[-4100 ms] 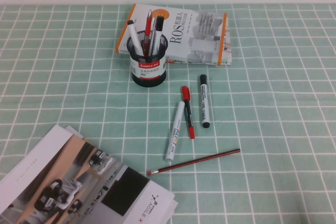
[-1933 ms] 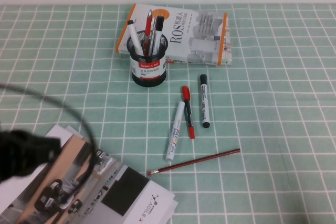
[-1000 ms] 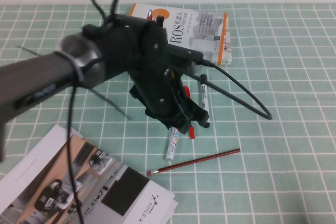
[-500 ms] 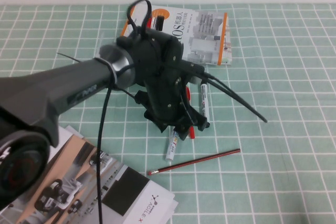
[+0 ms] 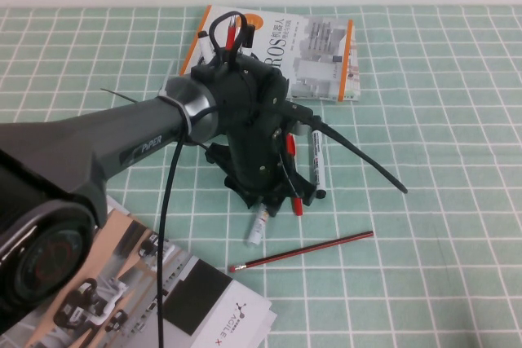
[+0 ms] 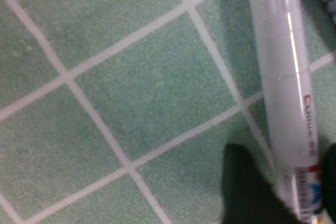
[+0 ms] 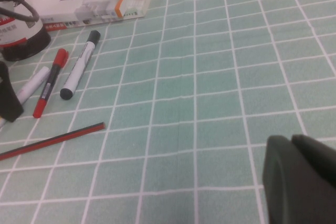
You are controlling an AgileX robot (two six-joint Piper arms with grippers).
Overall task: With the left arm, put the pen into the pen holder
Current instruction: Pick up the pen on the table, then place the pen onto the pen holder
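The pen (image 6: 283,77), a white marker with blue and yellow lettering, lies on the green checked cloth. Only its end (image 5: 256,230) pokes out from under my left gripper (image 5: 273,201) in the high view. In the left wrist view the left gripper (image 6: 286,187) has a black finger (image 6: 247,192) on each side of the barrel, closing on it. The pen holder (image 7: 23,43), a black mesh cup with a red label, is almost hidden behind the left arm in the high view. My right gripper (image 7: 302,182) is shut and empty, off to the right.
A book (image 5: 318,46) lies behind the holder. A black-capped marker (image 5: 316,169), a slim red-capped pen (image 5: 295,197) and a red pencil (image 5: 310,250) lie beside the left gripper. An open magazine (image 5: 163,299) lies at the front left.
The left arm swung in from the left and came down over the pen. The pen's visible end has shifted slightly left.
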